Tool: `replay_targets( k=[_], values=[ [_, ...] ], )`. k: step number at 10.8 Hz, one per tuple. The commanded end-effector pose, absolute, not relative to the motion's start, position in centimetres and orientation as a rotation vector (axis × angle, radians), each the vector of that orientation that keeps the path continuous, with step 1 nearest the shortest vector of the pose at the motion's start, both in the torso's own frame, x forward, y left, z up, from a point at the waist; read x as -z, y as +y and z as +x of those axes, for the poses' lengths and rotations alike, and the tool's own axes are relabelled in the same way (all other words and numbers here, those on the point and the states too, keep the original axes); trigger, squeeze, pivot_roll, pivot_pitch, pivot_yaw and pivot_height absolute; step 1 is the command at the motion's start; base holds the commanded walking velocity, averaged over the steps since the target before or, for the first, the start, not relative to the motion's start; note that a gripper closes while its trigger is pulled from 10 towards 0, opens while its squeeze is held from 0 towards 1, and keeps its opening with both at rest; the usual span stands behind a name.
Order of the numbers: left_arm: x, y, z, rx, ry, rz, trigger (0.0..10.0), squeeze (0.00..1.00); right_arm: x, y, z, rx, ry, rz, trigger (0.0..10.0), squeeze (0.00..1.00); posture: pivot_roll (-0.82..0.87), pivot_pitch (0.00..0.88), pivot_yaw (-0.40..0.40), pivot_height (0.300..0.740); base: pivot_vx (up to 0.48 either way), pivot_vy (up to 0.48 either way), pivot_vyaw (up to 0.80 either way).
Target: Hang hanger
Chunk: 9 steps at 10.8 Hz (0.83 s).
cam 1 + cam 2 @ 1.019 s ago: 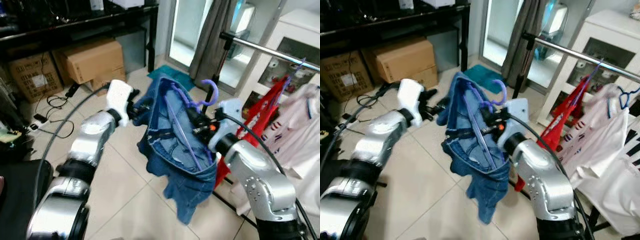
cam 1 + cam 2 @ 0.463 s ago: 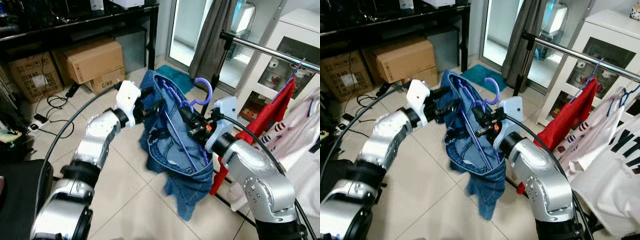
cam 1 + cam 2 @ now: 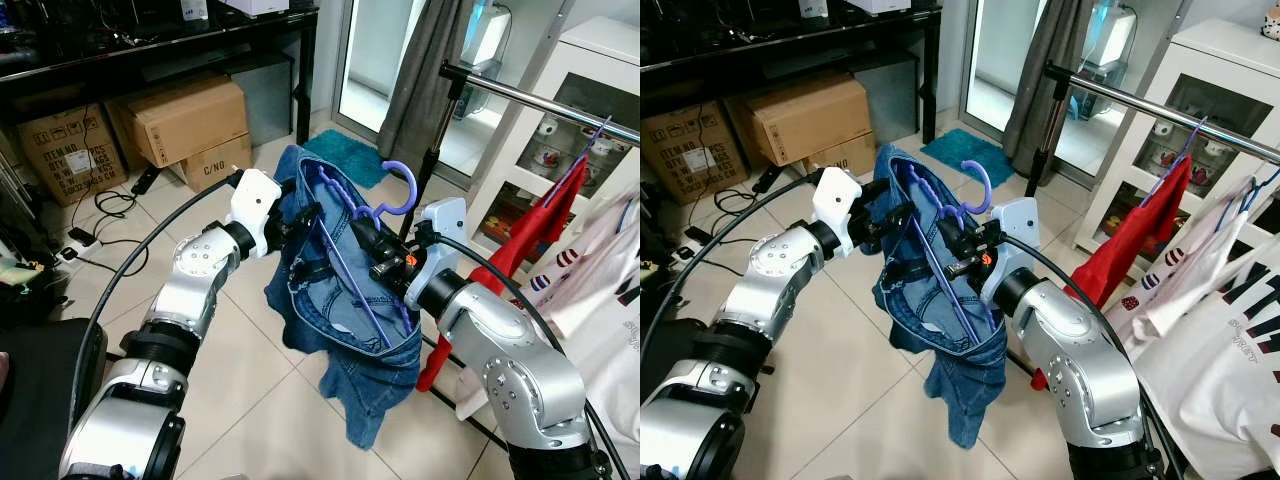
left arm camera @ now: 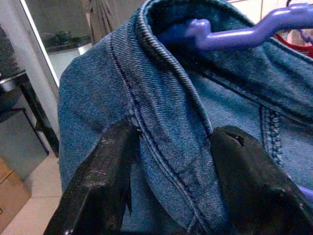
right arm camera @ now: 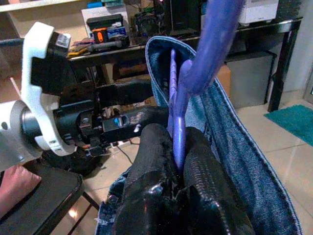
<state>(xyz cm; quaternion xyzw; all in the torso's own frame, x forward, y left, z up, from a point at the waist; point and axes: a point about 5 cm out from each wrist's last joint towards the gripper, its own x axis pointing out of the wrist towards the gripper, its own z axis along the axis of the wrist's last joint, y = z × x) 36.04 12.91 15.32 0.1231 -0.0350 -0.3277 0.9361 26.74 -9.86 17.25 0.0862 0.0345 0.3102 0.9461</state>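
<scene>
Blue jeans [image 3: 340, 310] hang on a purple hanger [image 3: 398, 186], held up in mid-air between both arms. My right gripper [image 3: 366, 238] is shut on the hanger's neck just below the hook; the right wrist view shows its fingers [image 5: 151, 161] pinching the purple stem [image 5: 177, 132]. From the left side, my left gripper [image 3: 292, 214] is open around the jeans' waistband, and its fingers [image 4: 110, 166] straddle the denim seam [image 4: 171, 132]. The metal clothes rail [image 3: 540, 100] runs above and behind, to the right of the hook, which is apart from it.
A red garment [image 3: 525, 255] and white shirts [image 3: 610, 290] hang on the rail at the right. Behind the rail stand a white cabinet [image 3: 590, 70] and a grey curtain [image 3: 425, 60]. Cardboard boxes [image 3: 185, 120] and cables lie under a black table at the left.
Both arms have carried the jeans and hanger slightly left. My left gripper has pushed further into the waistband. The clothes on the rail have swung.
</scene>
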Motion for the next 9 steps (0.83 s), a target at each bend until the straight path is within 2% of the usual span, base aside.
replay_targets(
  k=[1,2,3,4,9],
  values=[
    [-15.68,13.09,36.66,0.626,-0.061,0.275,10.0,0.0,-18.42,-9.91,26.5,-0.649,0.015,0.169,0.0,0.0,-0.2,0.0,-0.034,0.74,0.0,0.0,0.0],
    [-15.25,13.58,37.05,0.578,-0.022,0.281,10.0,0.0,-18.55,-10.08,26.55,-0.648,0.011,0.167,0.0,0.0,-0.2,0.0,-0.04,0.74,0.0,0.0,0.0],
    [-15.1,13.7,37.1,0.57,-0.012,0.287,4.5,0.0,-18.51,-10.14,26.53,-0.648,0.012,0.166,0.0,0.0,-0.2,0.0,-0.042,0.74,0.0,0.0,0.0],
    [-15.06,13.79,37.15,0.573,-0.008,0.279,0.0,0.0,-18.51,-10.08,26.55,-0.653,0.01,0.164,0.0,0.0,-0.2,0.0,-0.039,0.74,0.0,0.0,0.0],
    [-14.99,13.93,37.21,0.597,-0.006,0.249,0.0,0.0,-18.6,-9.95,26.65,-0.659,0.002,0.165,0.0,0.0,-0.2,0.0,-0.033,0.74,0.0,0.0,0.0]
  ],
)
